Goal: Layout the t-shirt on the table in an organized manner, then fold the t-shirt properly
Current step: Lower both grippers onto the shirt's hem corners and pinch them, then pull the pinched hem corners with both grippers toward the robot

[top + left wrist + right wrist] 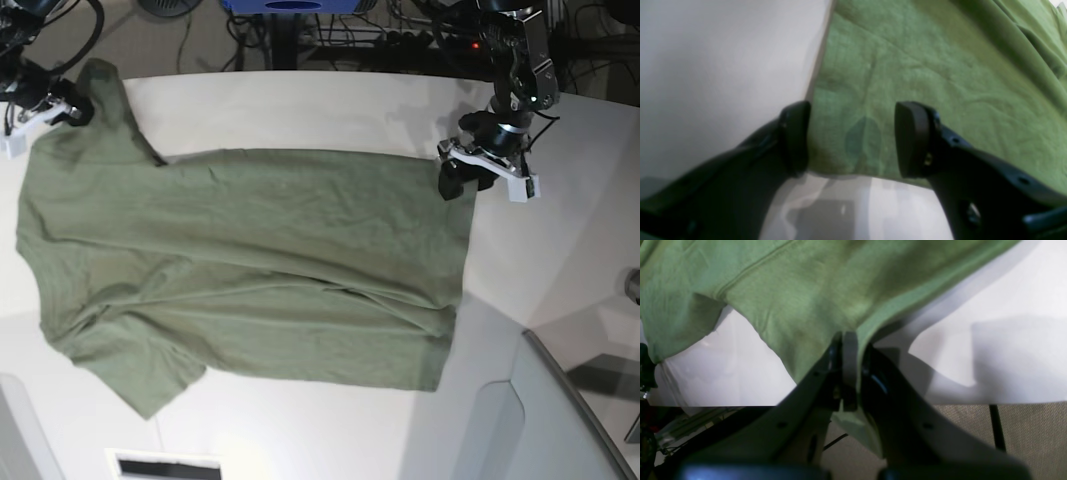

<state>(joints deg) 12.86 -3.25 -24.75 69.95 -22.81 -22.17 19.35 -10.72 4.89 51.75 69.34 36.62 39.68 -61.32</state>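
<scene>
Fingers (849,350) (right pair) pinch one t-shirt (250,260).

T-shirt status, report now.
Left gripper open over the hem corner. Right gripper shut on a sleeve. T-shirt spread on the table, wrinkled. Nothing in the way.

No readable text anywhere

The t-shirt (250,260) shows plain green cloth with no print or label in sight, and the table (330,110) is bare white. The clutter of gear at twelve o'clock in the base view is too small to read.
</scene>
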